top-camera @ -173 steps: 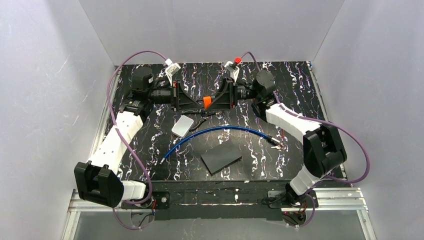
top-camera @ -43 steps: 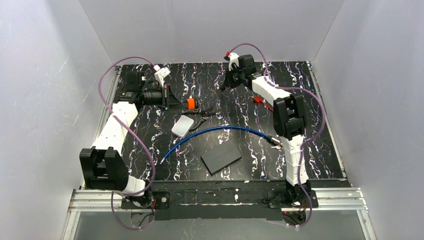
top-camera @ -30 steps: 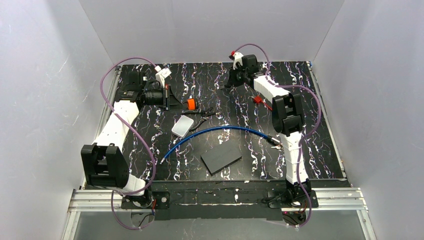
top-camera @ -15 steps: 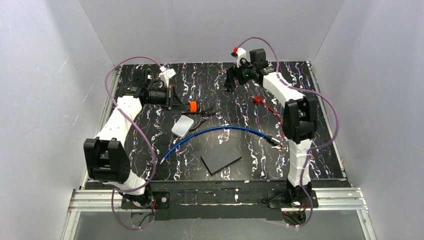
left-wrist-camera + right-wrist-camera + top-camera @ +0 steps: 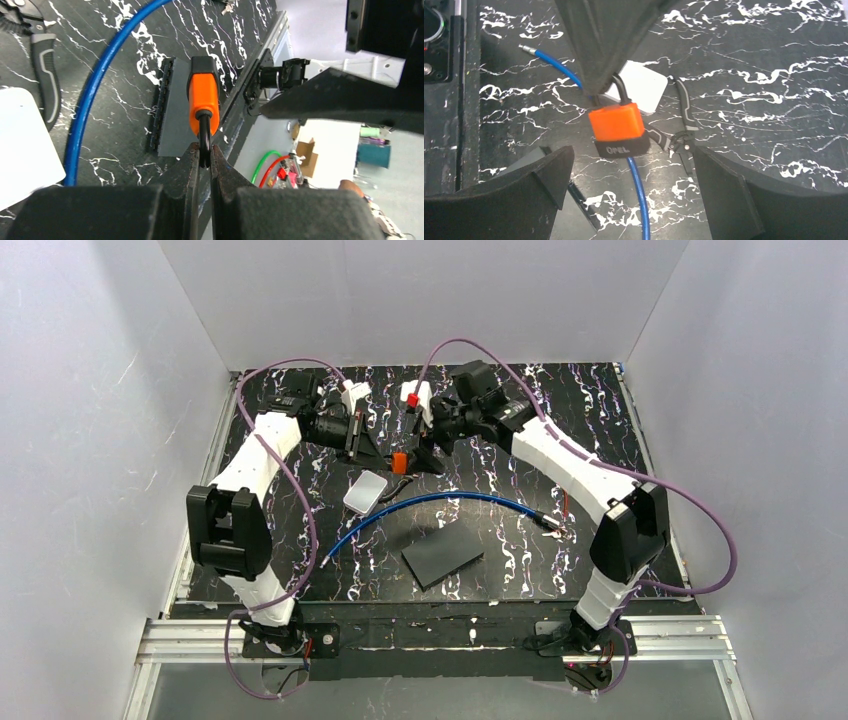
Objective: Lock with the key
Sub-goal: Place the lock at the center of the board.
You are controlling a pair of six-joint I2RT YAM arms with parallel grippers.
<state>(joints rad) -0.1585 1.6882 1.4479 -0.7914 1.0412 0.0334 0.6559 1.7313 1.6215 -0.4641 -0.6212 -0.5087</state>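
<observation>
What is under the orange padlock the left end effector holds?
Seen from the right wrist: the blue cable and a white card on the table. The cable's stretch behind the padlock is hidden.

Cable sheath glossy blue plastic; padlock casing matt orange.

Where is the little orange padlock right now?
The padlock is held over the far middle of the table in the overhead view, its black loop pinched in the left gripper, with the open right gripper close beside it.
</observation>
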